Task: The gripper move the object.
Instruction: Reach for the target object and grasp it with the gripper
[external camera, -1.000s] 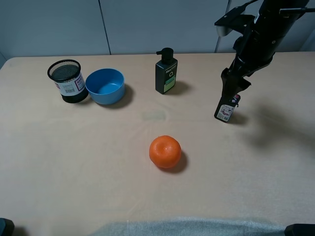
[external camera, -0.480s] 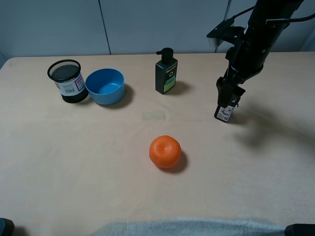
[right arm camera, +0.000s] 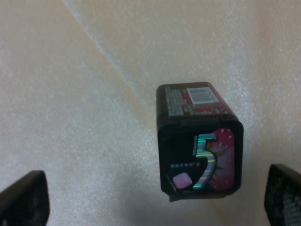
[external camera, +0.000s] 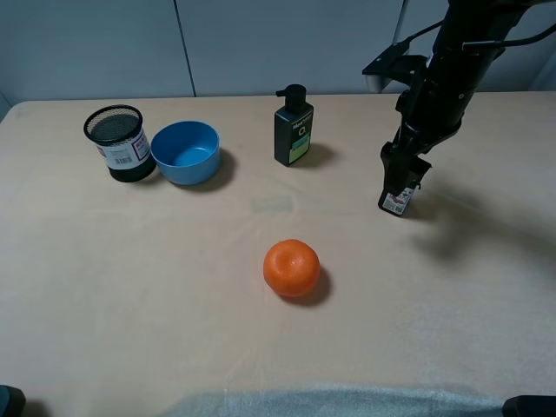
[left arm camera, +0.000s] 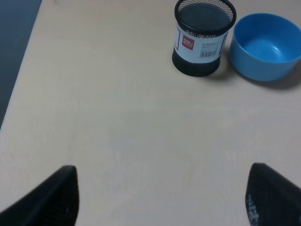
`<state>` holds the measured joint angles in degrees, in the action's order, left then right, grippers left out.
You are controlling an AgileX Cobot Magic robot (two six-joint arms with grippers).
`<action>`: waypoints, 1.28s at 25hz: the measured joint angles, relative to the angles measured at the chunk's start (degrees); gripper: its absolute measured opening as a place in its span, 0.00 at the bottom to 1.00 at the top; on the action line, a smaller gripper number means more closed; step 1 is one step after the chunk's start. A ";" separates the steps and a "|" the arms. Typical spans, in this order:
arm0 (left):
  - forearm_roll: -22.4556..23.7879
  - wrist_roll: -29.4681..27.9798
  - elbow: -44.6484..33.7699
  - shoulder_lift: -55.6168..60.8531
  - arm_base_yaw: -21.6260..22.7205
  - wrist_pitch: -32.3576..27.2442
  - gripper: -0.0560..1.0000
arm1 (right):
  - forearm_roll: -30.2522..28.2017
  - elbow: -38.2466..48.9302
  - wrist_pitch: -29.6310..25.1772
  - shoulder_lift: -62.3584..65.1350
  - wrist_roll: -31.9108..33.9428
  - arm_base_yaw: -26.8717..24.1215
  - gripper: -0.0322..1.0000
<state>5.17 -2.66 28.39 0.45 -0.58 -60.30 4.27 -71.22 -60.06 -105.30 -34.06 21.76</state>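
Observation:
The small black bottle [external camera: 396, 200] with a white-and-red label stands upright on the table at the right. My right gripper [external camera: 402, 167] hangs straight over it, fingers pointing down around its upper part. In the right wrist view the bottle [right arm camera: 200, 141] shows its black top with a pinkish-red strawberry picture, lying between the two dark fingers of my right gripper [right arm camera: 153, 195], which stand wide apart and do not touch it. My left gripper [left arm camera: 162, 193] is open and empty over bare table.
A taller black pump bottle [external camera: 294, 127] with a green label stands at the back middle. An orange [external camera: 292, 268] lies in the centre. A blue bowl [external camera: 186, 152] and a black mesh cup [external camera: 118, 142] stand at the back left, also in the left wrist view [left arm camera: 203, 36].
My right arm has shifted a little to the left and settled over the small bottle. The bottle and the other things have not moved.

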 joint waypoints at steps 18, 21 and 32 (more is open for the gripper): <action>0.00 0.00 0.00 0.00 0.00 0.00 0.80 | 0.00 0.00 1.53 -2.32 0.00 0.00 0.70; 0.00 0.00 0.00 0.00 0.00 0.00 0.80 | 0.00 -0.02 2.21 -3.03 0.00 0.00 0.70; 0.00 0.00 0.00 0.00 0.00 0.00 0.80 | -0.07 -0.27 3.58 -7.07 0.00 -1.75 0.70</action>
<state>5.17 -2.66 28.39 0.45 -0.58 -60.30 4.20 -71.49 -56.48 -112.37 -34.06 20.01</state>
